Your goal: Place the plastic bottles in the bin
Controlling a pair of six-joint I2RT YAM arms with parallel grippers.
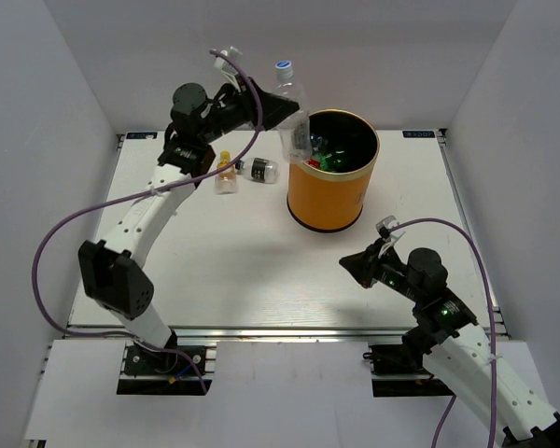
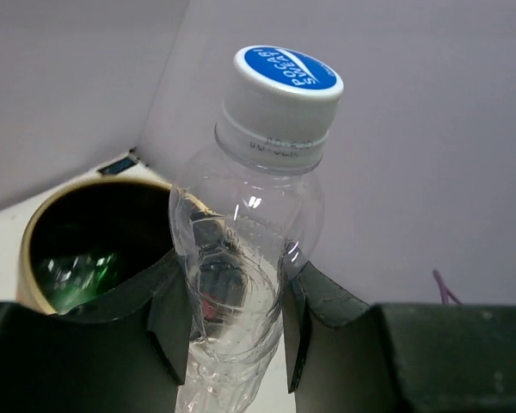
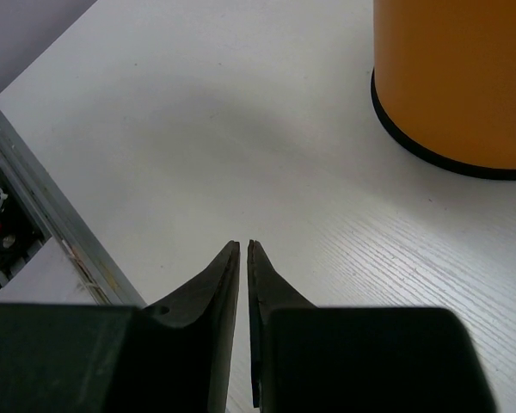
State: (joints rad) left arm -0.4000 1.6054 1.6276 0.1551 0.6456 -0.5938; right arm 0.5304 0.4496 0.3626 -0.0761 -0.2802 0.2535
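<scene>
Holding a clear blue-capped bottle [image 2: 249, 249] in the left gripper [image 2: 232, 323], jaws pinched tight on its body, cap up, just over the left rim of the orange bin [image 1: 329, 191] by the desk's [image 1: 224, 271] far edge; kept high, likely to clear the wall before release. Parking the right gripper [image 3: 243, 258] nearly closed and empty toward the near right corner, out of the way. From the top only: 2 more toward the far left corner, an orange-filled bottle [image 1: 226, 175] and a dark-labelled bottle [image 1: 259, 170]. From the left wrist only: the squeeze on the bottle's wall.
</scene>
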